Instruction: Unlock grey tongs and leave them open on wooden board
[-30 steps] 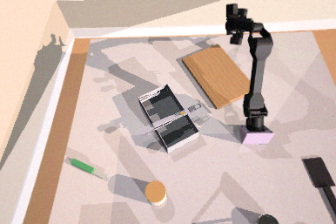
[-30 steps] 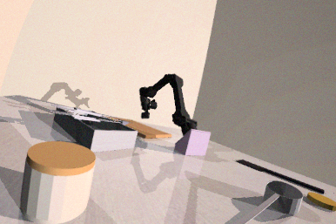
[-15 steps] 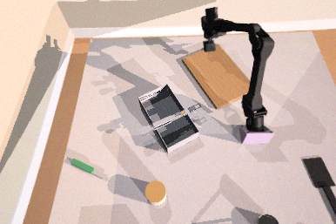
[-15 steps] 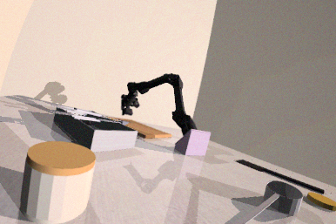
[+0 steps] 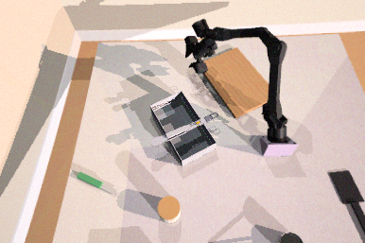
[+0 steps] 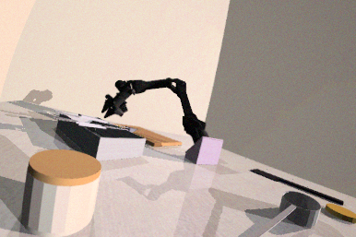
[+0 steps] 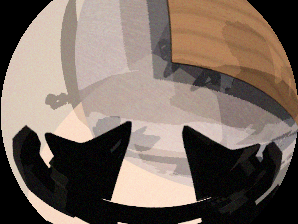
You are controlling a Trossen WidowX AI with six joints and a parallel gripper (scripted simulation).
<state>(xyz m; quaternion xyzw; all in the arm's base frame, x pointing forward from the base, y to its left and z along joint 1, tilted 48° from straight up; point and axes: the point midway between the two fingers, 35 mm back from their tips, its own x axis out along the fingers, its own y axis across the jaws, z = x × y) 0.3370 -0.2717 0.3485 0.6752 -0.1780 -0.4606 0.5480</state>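
The grey tongs (image 5: 182, 130) (image 6: 86, 117) lie across the roasting tin (image 5: 199, 159) (image 6: 122, 148), their yellow-marked end reaching over the tin's right wall. They look closed; the lock is too small to read. The wooden board (image 5: 236, 78) (image 6: 159, 138) (image 7: 220, 40) lies flat behind and right of the tin. My gripper (image 5: 190, 57) (image 6: 104, 114) (image 7: 157, 127) is open and empty, raised in the air near the board's far left corner, well away from the tongs. The tongs do not show clearly in the wrist view.
A jar with an orange lid (image 5: 169, 207) (image 6: 62, 200) and a green-handled tool (image 5: 90, 180) stand apart in front of the tin. A black spatula (image 5: 346, 186) (image 6: 300, 186), a dark round pan (image 5: 290, 238) (image 6: 300, 209) and a yellow disc (image 6: 341, 213) are at the front right.
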